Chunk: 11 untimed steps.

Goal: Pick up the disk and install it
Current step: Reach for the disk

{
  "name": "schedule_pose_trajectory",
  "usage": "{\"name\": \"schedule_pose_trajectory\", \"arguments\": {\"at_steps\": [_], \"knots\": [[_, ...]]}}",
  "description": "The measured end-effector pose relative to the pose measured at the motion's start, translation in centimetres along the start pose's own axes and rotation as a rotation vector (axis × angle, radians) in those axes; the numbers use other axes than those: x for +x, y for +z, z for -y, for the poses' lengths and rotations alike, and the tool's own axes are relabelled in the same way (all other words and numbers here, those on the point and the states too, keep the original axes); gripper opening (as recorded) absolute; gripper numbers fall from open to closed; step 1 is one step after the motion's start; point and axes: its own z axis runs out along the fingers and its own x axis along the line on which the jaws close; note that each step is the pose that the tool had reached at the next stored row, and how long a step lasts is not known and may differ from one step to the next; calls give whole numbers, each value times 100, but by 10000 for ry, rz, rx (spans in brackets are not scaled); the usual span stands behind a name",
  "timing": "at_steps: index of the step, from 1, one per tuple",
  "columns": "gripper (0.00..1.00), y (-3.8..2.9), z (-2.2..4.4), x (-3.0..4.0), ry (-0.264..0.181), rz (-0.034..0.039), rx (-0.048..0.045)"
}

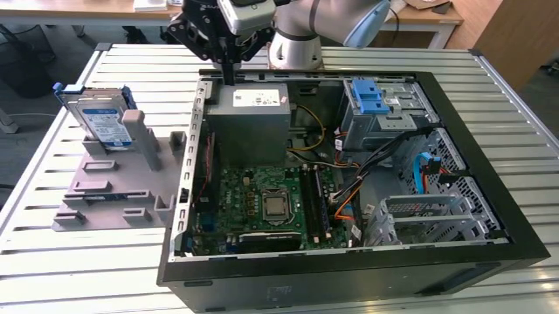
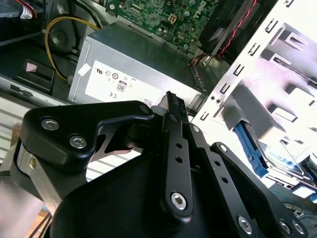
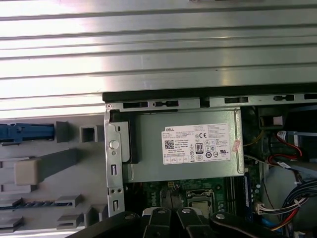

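Jaws are clenched together with nothing between them, pointing straight down from the gripper (image 1: 230,77). Their tips hang close over the rim of the open computer case (image 1: 498,196), and whether they touch that rim cannot be told. Directly beneath the jaws lies the grey power-supply box (image 1: 249,121), its white sticker facing up. The green motherboard (image 1: 262,196) sits farther on from the jaws, past the box.

The disk (image 1: 101,121) is well apart from the jaws, outside the case and beyond its side wall. It stands on edge in a grey holder (image 1: 114,176) on the slatted metal table (image 1: 88,275), with its blue carrier bracket framing the labelled face. In the first wrist view the bracket's blue edge marks the disk (image 3: 25,133), off to one side of the closed fingers (image 3: 157,218) with the case wall between them. In the second wrist view the disk (image 2: 277,161) shows past the fingertips (image 2: 171,99), again with the wall between.
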Motion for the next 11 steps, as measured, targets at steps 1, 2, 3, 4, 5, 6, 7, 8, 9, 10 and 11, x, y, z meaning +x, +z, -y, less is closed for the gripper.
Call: {"name": "schedule_pose_trajectory", "arguments": {"at_steps": [1, 2, 3, 4, 5, 6, 7, 8, 9, 10, 11], "knots": [[11, 0, 0, 2, 0, 0, 0], [11, 0, 0, 4, 0, 0, -1], [11, 0, 0, 7, 0, 0, -1], [11, 0, 1, 8, 0, 0, -1], [11, 0, 1, 10, 0, 0, -1], [11, 0, 1, 13, 1, 0, -1], [11, 0, 1, 16, 1, 0, -1], [11, 1, 1, 19, 1, 1, -1], [11, 0, 2, 23, 1, 0, -1], [11, 0, 2, 26, 1, 0, -1], [11, 0, 2, 30, 1, 0, 0]]}}
